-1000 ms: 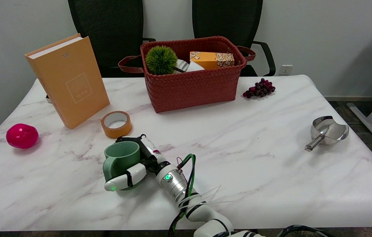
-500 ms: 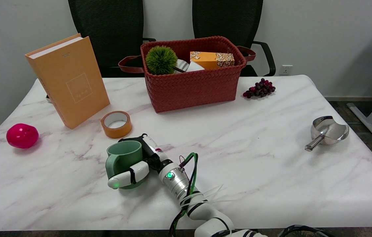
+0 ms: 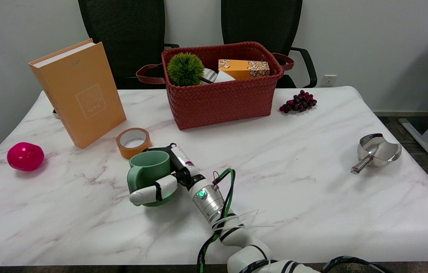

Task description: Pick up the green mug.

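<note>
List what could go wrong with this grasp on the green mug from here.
1. The right hand wraps the green mug around its body, not its handle; the smooth wall could slip or tilt as it rises.
2. The tape roll lies just beyond the mug; a swing away from the robot could knock it.
3. The standing book is close behind the tape; a wide leftward move might topple it.

- I see small writing near the top of the orange book's (image 3: 79, 93) cover, but it is too tiny for me to read.
- I see a pale square on that cover with a little mark inside, which I cannot read either.
- The orange box (image 3: 243, 68) in the basket (image 3: 221, 100) shows only a pattern, no words I can read.
</note>
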`<action>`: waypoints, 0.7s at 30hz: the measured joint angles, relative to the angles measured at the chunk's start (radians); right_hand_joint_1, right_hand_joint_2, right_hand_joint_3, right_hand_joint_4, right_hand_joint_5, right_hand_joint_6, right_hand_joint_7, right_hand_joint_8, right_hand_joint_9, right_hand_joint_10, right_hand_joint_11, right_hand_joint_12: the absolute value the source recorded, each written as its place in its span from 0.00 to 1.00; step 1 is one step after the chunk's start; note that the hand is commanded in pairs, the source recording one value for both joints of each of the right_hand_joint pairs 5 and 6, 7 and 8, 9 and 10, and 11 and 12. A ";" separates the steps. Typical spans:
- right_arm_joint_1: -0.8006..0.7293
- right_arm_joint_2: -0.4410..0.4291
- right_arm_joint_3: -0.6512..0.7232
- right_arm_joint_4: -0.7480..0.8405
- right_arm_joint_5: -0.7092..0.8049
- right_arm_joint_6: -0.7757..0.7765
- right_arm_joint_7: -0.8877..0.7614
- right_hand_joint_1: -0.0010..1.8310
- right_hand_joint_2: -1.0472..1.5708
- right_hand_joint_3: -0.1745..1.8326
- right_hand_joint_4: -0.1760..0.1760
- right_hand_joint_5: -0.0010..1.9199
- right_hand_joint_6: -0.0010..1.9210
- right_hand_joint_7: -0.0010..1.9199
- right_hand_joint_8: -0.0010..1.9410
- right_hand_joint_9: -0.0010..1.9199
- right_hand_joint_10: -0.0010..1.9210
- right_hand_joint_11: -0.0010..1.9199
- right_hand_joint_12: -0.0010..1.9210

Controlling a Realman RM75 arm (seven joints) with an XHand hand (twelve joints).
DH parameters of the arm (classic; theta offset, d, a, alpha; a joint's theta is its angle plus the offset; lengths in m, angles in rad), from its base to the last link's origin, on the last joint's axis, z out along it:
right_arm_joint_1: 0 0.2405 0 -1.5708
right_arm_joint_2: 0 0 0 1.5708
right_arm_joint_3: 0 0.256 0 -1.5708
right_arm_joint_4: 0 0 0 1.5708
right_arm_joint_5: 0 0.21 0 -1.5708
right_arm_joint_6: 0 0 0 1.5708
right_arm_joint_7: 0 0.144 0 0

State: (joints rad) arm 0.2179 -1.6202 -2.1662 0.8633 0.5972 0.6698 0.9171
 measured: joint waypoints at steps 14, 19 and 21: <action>0.000 0.058 0.035 0.161 -0.002 0.022 -0.105 0.62 0.66 0.42 0.50 0.56 0.56 0.90 0.89 0.73 0.73 1.00 1.00; 0.008 0.072 0.058 0.205 -0.002 0.025 -0.155 0.62 0.66 0.43 0.50 0.56 0.56 0.90 0.89 0.73 0.73 1.00 1.00; 0.013 0.077 0.070 0.223 -0.002 0.026 -0.184 0.62 0.66 0.43 0.50 0.56 0.56 0.90 0.89 0.73 0.73 1.00 1.00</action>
State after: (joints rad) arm 0.2309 -1.5433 -2.0960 1.0867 0.5954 0.6955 0.7330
